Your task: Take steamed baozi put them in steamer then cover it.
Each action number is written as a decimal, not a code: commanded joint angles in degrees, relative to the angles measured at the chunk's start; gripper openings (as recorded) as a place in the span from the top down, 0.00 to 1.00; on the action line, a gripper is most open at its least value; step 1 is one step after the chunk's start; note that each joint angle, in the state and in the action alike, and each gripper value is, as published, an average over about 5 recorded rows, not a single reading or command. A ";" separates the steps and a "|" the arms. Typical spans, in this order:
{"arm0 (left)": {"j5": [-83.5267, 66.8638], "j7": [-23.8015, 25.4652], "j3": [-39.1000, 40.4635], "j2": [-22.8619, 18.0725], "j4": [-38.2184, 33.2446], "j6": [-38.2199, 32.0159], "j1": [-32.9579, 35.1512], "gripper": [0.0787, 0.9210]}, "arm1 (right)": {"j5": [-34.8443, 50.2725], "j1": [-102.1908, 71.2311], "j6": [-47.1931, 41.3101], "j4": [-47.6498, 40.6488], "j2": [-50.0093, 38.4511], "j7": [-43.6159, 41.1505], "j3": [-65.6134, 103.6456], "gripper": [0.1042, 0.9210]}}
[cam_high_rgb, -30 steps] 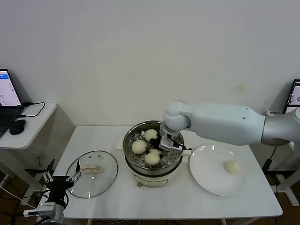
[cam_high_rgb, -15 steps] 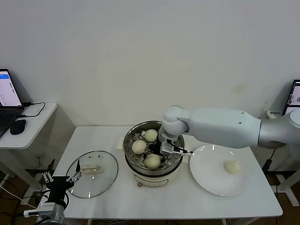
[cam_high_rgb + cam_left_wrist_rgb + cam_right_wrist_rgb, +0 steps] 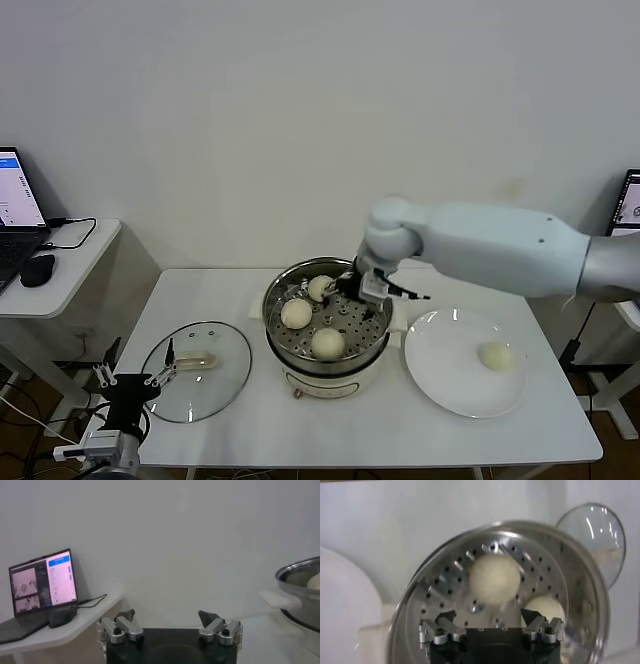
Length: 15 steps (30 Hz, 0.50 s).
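Three steamed baozi [image 3: 327, 343] sit on the perforated tray inside the steamer [image 3: 283, 353]; a fourth baozi [image 3: 495, 355] lies on the white plate [image 3: 440, 380] to the steamer's right.

Left to right in the head view: laptop [image 3: 15, 190] with lit screen, writing too small to read; black mouse [image 3: 37, 270]; side table [image 3: 70, 268]. Left gripper [image 3: 128, 377] parked high off the main table's [image 3: 350, 425] left front corner, fingers spread, holding nothing. Glass lid [image 3: 197, 369] flat on table, just left of steamer, not covering it.

Right gripper [image 3: 370, 290] above steamer's right rear rim, fingers apart, nothing between them; right wrist view looks down on the tray and two buns. No brand or label legible anywhere.
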 commanded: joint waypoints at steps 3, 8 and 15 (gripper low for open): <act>-0.32 -0.04 -0.11 0.99 0.00 0.13 0.01 0.12 | 13.75 7.86 -21.91 2.31 -8.37 -4.33 1.66 0.12; -0.74 -0.03 -0.21 2.00 -0.23 0.65 0.01 0.12 | 17.32 9.93 -36.99 7.83 -15.46 -6.10 -0.23 0.12; -0.75 0.04 0.98 2.45 -0.15 0.97 -0.46 0.12 | 16.90 5.00 -38.05 9.91 -27.42 -8.37 2.18 0.12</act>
